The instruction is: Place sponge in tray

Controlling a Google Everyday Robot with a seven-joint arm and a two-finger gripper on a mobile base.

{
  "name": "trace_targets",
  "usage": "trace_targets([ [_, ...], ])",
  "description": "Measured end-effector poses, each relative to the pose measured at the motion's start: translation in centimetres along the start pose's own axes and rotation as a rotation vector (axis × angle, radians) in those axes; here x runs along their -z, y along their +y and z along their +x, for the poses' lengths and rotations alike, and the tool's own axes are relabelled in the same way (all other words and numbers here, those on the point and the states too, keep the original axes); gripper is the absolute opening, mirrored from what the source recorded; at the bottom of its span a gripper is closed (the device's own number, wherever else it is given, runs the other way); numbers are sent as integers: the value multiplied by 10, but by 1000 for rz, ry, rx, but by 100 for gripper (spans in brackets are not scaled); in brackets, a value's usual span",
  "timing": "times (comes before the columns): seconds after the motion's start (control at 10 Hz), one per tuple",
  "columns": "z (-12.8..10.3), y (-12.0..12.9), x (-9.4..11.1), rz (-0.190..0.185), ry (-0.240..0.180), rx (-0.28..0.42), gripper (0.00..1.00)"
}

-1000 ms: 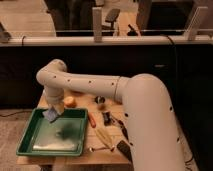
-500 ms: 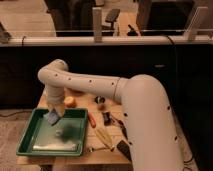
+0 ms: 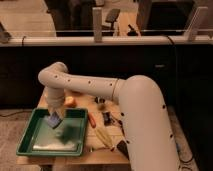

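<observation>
End effector (image 3: 55,115), lower left of frame, is clamped on the sponge (image 3: 52,120) above the tray (image 3: 42,136). Placement step in hand. Next move, as judged: lower, then release.

The gripper (image 3: 55,114), over the far part of the tray (image 3: 35,145), hides part of the sponge (image 3: 52,120). The small things (image 3: 104,135) on the table (image 3: 99,153) right of the tray are too blurred to name. The arm (image 3: 145,115) is cut off by the bottom edge.
</observation>
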Motion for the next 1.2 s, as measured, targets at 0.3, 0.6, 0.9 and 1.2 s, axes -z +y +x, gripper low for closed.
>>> trace_targets([
  [0.3,-2,10,-11,-22,-22,3,0],
  [0.6,-2,18,-23,-34,-43,7,0],
  [0.9,5,26,-31,-52,-49,7,9],
  [1.2,8,32,-33,-90,-71,19,40],
])
